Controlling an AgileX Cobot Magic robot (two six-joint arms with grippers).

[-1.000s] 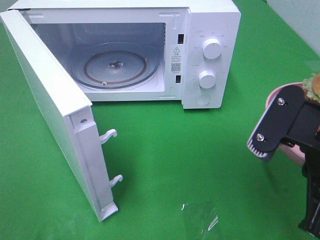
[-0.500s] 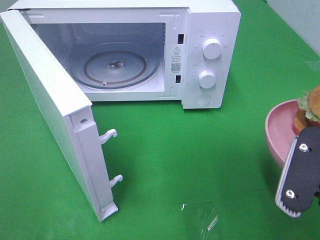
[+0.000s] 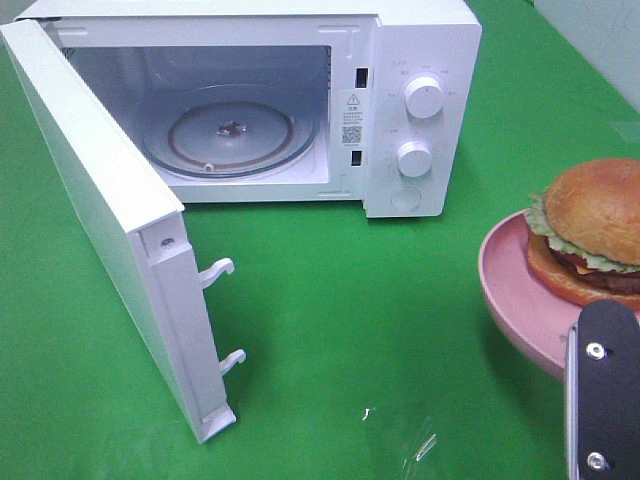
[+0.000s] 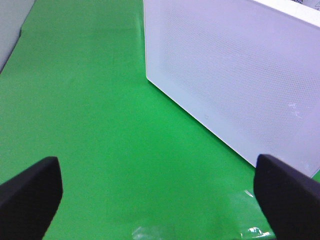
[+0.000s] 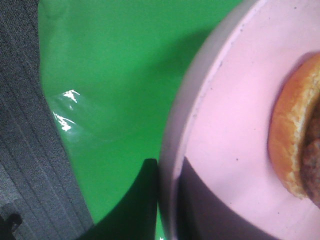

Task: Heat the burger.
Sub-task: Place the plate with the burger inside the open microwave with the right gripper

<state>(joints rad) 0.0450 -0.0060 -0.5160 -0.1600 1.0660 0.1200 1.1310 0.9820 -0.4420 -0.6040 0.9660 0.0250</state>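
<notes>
Pinching the rim of the pink plate [image 3: 508,290], the right gripper [image 5: 169,200] is clamped on it, with one finger outside the edge and the other lying on the plate's inner face. The burger [image 3: 590,225] sits on that plate just beyond the gripper's fingertips, not touching them. Well away from this gripper, across the green worktop [image 3: 400,300], stands the white microwave [image 3: 420,100], its door [image 3: 100,220] swung wide and its glass turntable [image 3: 230,130] in view. The left gripper [image 4: 159,200] hangs with its jaws spread wide and only worktop between them, the door's outer face just ahead of it.
</notes>
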